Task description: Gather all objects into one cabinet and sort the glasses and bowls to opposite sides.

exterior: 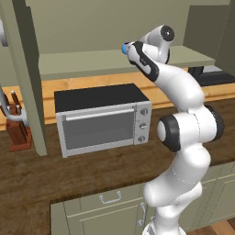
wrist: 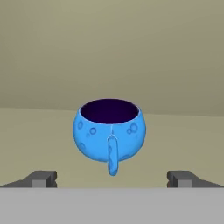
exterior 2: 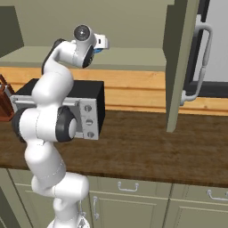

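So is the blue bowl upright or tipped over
Upright: in the hand view the blue bowl sits with its dark opening facing up on the cabinet shelf.

Left base view: behind-left of the arm (exterior: 183, 137), high, looking forward and down over the counter (exterior: 27, 179) at the toaster oven (exterior: 103, 120) and cabinet shelf (exterior: 82, 62). Right base view: behind-right, same height, same forward-down aim; shares arm (exterior 2: 49, 120), toaster oven (exterior 2: 91, 111), counter (exterior 2: 142, 147) and shelf (exterior 2: 129, 58), adds the open cabinet door (exterior 2: 178, 67) on the right. Hand view: near, angled somewhat down at the shelf (wrist: 183, 140), facing the blue bowl (wrist: 109, 131) and back wall.
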